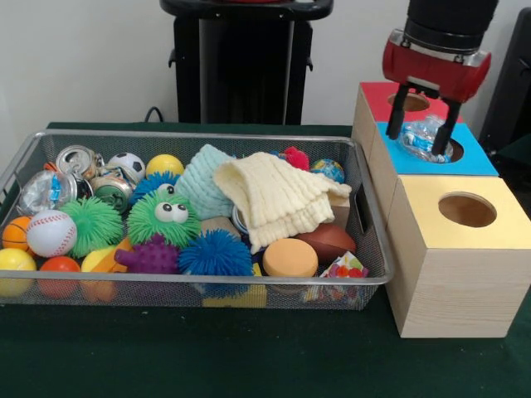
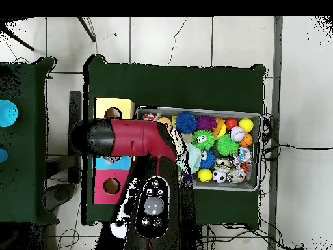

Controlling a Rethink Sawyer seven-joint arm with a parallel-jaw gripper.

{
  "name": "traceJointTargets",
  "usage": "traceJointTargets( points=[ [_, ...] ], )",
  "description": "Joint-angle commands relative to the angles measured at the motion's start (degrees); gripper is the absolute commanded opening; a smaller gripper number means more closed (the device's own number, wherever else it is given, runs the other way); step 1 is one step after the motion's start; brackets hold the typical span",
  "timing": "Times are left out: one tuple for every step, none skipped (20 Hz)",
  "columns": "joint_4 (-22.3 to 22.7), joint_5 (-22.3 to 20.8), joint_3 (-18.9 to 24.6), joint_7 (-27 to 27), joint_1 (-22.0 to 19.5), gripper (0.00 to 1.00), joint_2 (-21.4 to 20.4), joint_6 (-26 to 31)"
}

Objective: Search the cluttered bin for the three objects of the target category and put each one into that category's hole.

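The gripper (image 1: 423, 126) is seen over the blue box (image 1: 477, 159), its two black fingers (image 1: 397, 123) spread moderately apart and astride a crushed clear bottle (image 1: 425, 138). Whether the bottle is pinched cannot be told. It lies tilted across the rim of the blue hole, its long axis roughly level. The mesh bin (image 1: 363, 280) of balls and a cream cloth (image 1: 278, 201) is set beside the boxes.

Green table (image 1: 249, 356): wire bin (image 1: 199, 286), 3 wooden boxes (image 1: 456, 274).
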Motion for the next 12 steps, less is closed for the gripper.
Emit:
traceJointTargets(
  points=[
    [1.7, 1.0, 6.9, -2.4, -4.7, 1.00, 0.0, 5.4],
    [2.0, 0.7, 7.2, -2.5, -5.0, 1.00, 0.1, 4.9],
    [2.2, 0.5, 7.5, -2.6, -5.3, 1.00, 0.1, 4.5],
    [2.4, 0.2, 7.6, -2.6, -5.4, 1.00, 0.1, 4.2],
    [2.3, -0.2, 7.5, -2.7, -5.5, 1.00, 0.0, 4.0],
    [2.3, -0.7, 7.4, -2.7, -5.5, 1.00, 0.0, 3.6],
    [1.9, -1.5, 7.2, -2.9, -5.4, 1.00, 0.1, 3.1],
    [1.9, -2.3, 6.9, -3.1, -5.1, 1.00, 0.1, 1.7],
    [2.1, -3.0, 6.7, -3.0, -4.8, 1.00, -0.1, 0.3],
    [2.6, -3.2, 6.4, -2.2, -4.2, 1.00, -0.5, -0.5],
    [3.1, -2.8, 6.2, -1.4, -3.8, 1.00, -0.9, -0.1],
    [3.5, -2.6, 6.1, -0.7, -3.3, 1.00, -1.3, 0.3]
  ],
)
